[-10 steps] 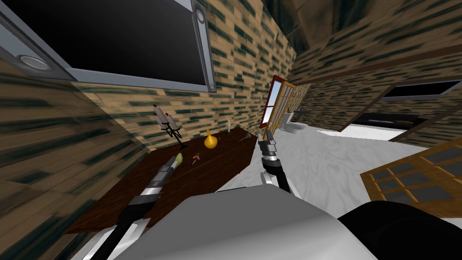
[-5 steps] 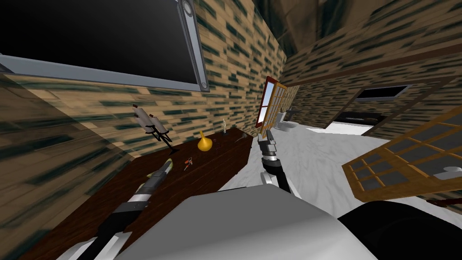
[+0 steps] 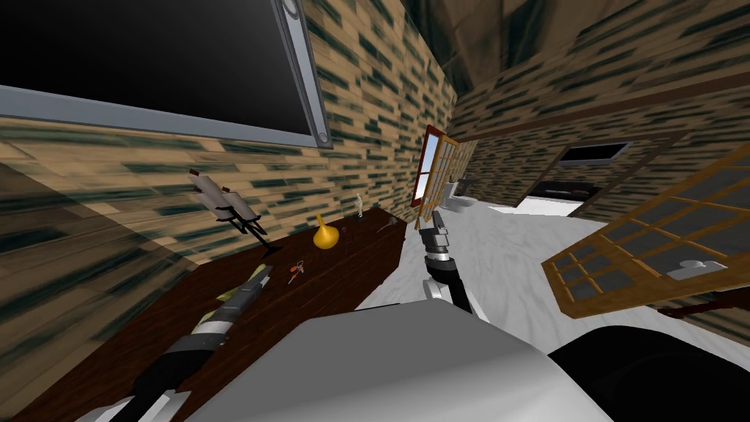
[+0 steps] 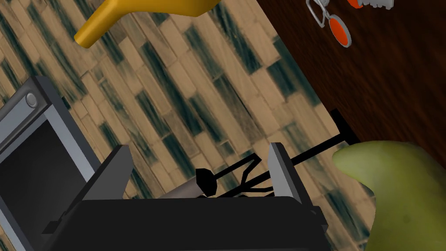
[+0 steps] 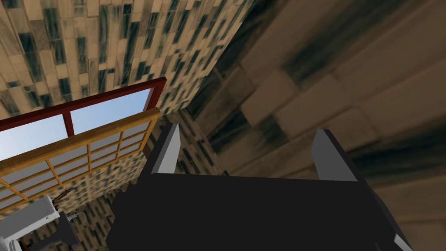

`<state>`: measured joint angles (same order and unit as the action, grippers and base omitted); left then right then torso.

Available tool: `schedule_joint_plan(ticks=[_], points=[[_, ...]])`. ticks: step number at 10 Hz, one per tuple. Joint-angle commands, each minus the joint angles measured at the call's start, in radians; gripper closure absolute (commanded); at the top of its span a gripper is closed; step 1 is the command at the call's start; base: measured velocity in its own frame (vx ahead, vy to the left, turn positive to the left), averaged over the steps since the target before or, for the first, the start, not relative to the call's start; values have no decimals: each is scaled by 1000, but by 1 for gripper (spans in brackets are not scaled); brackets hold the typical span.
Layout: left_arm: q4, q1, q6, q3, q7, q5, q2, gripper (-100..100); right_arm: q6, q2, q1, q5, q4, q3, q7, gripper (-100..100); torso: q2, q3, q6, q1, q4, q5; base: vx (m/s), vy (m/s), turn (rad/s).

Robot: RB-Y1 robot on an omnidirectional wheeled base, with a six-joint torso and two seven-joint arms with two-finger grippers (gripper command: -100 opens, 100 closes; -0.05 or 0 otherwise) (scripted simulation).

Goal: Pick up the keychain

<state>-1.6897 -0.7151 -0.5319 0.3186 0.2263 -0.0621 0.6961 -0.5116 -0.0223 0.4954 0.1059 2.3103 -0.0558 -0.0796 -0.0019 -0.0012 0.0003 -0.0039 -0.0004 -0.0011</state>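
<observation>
Left arm on approach to the small grey-ringed keychain point(image 3: 294, 272) with orange-red tags, which lay flat on the dark brown wooden worktop point(image 3: 333, 282), near the left gripper point(image 3: 261, 274) and between it and the yellow gourd-shaped vase point(image 3: 324, 234). In the left wrist view the left gripper point(image 4: 198, 174) had its fingers spread and empty, and they looked along the worktop point(image 4: 392, 87) towards the tan brick wall point(image 4: 196, 100) rather than down at the keychain point(image 4: 339, 32), which sat ahead of the fingers and off to one side of their line. An olive-green rounded object point(image 4: 405, 196) lay just beside the gripper on the keychain's side; I could not tell what it was. Behind the fingers stood a thin black stand point(image 3: 253, 227), and the vase point(image 4: 143, 13) rose beyond. The right gripper point(image 3: 437, 231) hung off the worktop's end, over the pale floor, and the right wrist view showed its fingers point(image 5: 167, 150) likewise parted on nothing. I judged the grasp not yet begun. Chief hazards: a sideways swing towards the keychain could shove the olive-green object; an overlong reach could tip the vase; and, the keychain being thin and loose, fingers lowered at this shallow angle might scrape the worktop, skate over the ring, or catch one tag alone and leave the rest dangling.
</observation>
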Motion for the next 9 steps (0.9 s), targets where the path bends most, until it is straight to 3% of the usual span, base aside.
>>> schedule_joint_plan(ticks=[1, 2, 3, 4, 5, 7, 8, 9], points=[[23, -13, 2, 5, 6, -2, 18, -100, 0, 0, 0, 0, 0, 0, 0, 0, 0, 0, 0, 0, 0, 0, 35, -81, 13], [23, -13, 2, 5, 6, -2, 18, -100, 0, 0, 0, 0, 0, 0, 0, 0, 1, 0, -1, -1, 0, 0, 30, -84, 57], [69, -27, 5, 11, 17, -5, 61, -100, 0, 0, 0, 0, 0, 0, 0, 0, 1, 1, -1, -2, 0, 0, 65, -111, -136], [75, -27, 5, 11, 17, -5, 61, -100, 0, 0, 0, 0, 0, 0, 0, 0, 0, 0, 0, -3, 0, -1, 48, -73, -135], [103, -41, 7, 16, 27, -8, 102, -100, 0, 0, 0, 0, 0, 0, 0, 0, 0, 0, 0, -1, 0, 0, 56, -78, -179], [128, -41, 7, 16, 27, -8, 102, -100, 0, 0, 0, 0, 0, 0, 0, 0, 1, 1, -1, 0, 0, 0, 14, -25, -14], [173, -53, 10, 19, 36, -11, 142, -100, 0, 0, 0, 0, 0, 0, 0, 0, 3, 2, -1, 3, 1, 1, 42, -57, -143], [181, -53, 10, 19, 36, -11, 142, -100, 0, 0, 0, 0, 0, 0, 0, 0, 1, 1, 0, 1, 0, 0, 37, -49, -135]])
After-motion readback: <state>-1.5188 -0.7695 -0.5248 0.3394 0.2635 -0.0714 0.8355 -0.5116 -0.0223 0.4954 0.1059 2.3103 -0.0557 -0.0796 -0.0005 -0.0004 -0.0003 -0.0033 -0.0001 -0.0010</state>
